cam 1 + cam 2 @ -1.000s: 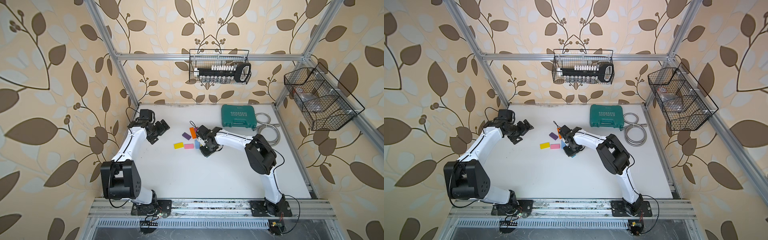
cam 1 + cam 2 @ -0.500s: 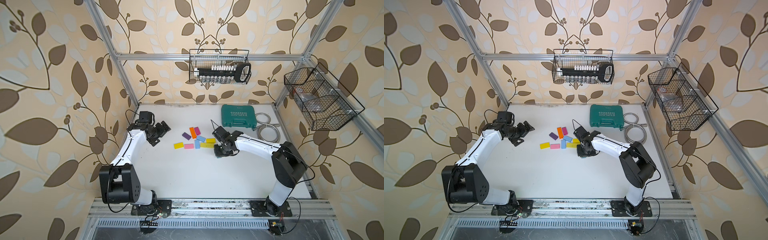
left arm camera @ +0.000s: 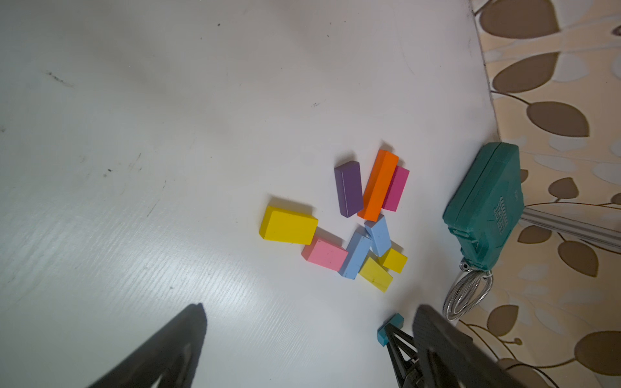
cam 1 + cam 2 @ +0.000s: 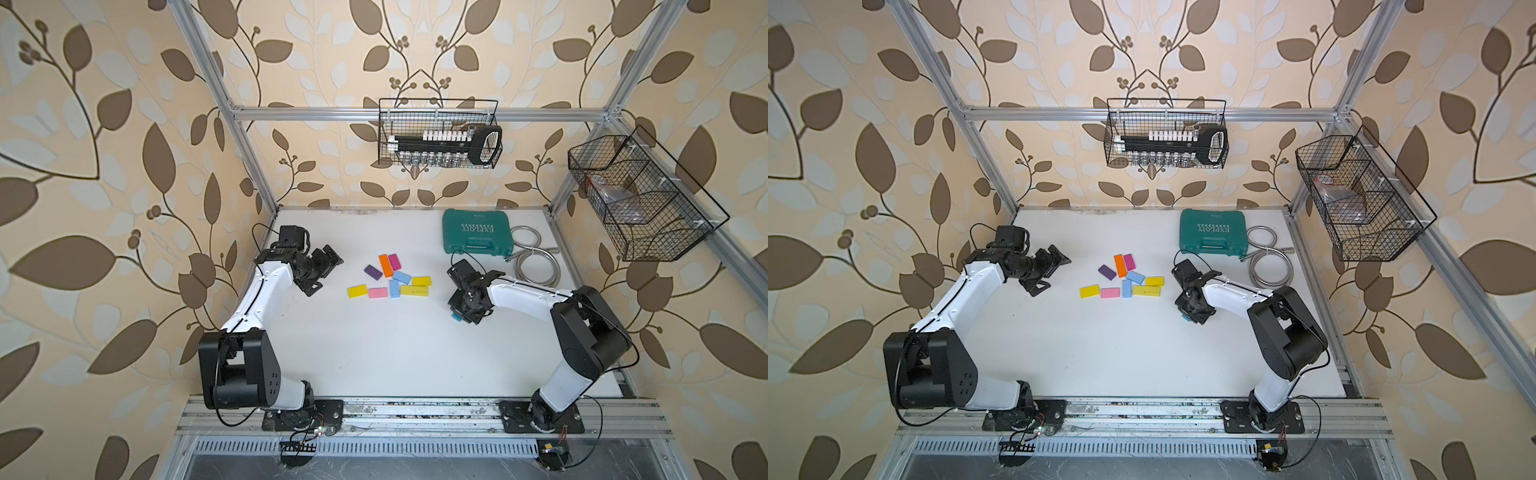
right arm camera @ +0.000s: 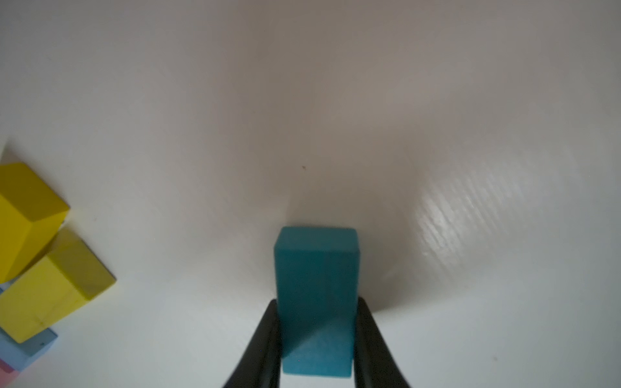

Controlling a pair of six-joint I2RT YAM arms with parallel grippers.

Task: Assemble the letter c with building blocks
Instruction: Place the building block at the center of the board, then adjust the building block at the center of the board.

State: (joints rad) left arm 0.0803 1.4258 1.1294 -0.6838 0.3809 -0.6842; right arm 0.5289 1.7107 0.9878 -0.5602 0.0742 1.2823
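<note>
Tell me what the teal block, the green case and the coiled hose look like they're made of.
The teal block looks like painted wood: matte, faintly grainy faces. The green case seems moulded plastic: rounded corners, dull sheen. The coiled hose is likely metal: shiny, ribbed, silver.

The left arm (image 4: 270, 286) and right arm (image 4: 523, 297) match: glossy white tapered links between bulky matte-black joint housings (image 4: 239, 370), one face dotted with small holes. Thin black cables (image 4: 248, 303) loop along the links. Black bolted base plates (image 4: 511, 415) carry each arm; at 6 o'clock from each hangs a small wired circuit board (image 4: 552, 451). Left jaws and right jaws are slim black wedges.
</note>
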